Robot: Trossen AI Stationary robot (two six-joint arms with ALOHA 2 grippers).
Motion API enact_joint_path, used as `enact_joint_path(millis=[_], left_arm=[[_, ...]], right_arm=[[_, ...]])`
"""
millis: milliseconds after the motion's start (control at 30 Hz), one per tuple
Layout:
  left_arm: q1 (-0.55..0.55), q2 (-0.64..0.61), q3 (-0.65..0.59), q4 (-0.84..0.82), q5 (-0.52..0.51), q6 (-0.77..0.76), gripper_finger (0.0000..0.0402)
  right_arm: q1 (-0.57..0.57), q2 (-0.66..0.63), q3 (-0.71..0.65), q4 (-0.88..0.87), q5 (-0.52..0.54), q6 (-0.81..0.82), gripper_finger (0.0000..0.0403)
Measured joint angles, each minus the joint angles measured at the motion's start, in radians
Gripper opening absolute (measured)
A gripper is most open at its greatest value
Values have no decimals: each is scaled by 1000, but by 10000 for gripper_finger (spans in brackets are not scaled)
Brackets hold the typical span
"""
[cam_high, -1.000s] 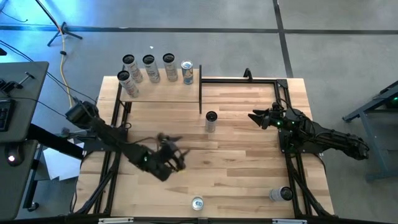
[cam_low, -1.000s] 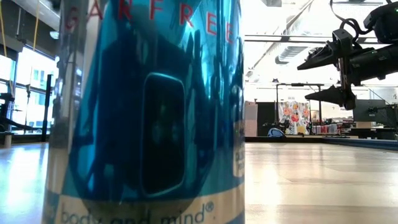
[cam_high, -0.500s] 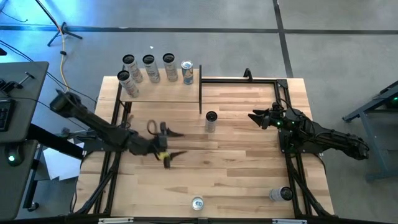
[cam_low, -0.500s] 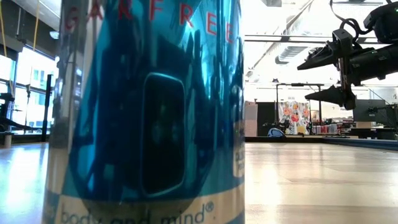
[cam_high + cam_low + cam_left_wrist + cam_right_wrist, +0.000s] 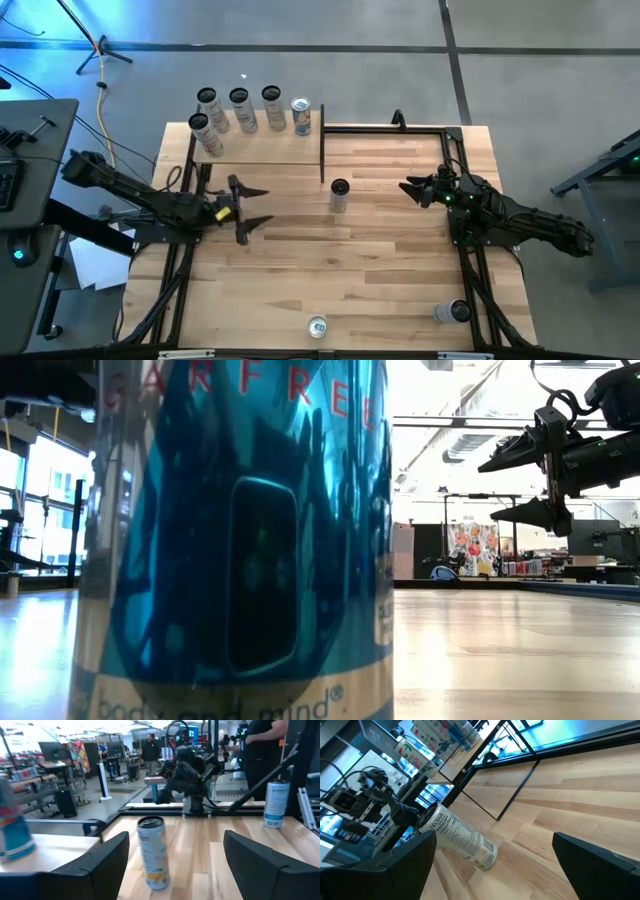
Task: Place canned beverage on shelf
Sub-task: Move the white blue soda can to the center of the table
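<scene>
Standing upright mid-table, can (image 5: 339, 194), well apart from empty, wide left claw (image 5: 250, 206)

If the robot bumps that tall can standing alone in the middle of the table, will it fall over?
Probably. The can is tall and slim on a small base, so a high push likely tips it. Its round sides would then let it roll across the smooth table.

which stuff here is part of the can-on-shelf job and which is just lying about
Job:
- shelf, five cans on it
- upright can mid-table
- can at front edge
- can at front right
- left gripper, open
- right gripper, open

Lying about:
- cable on floor
</scene>
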Motion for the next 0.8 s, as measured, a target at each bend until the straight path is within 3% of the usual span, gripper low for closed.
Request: enact_joint_path(millis=[367, 800], left_arm=[[31, -266, -66, -102, 2, 127, 294], [39, -409, -70, -277, 2, 122, 294]], right_arm=[[0, 0, 0, 0, 0, 0, 387], [0, 0, 0, 0, 0, 0, 387]])
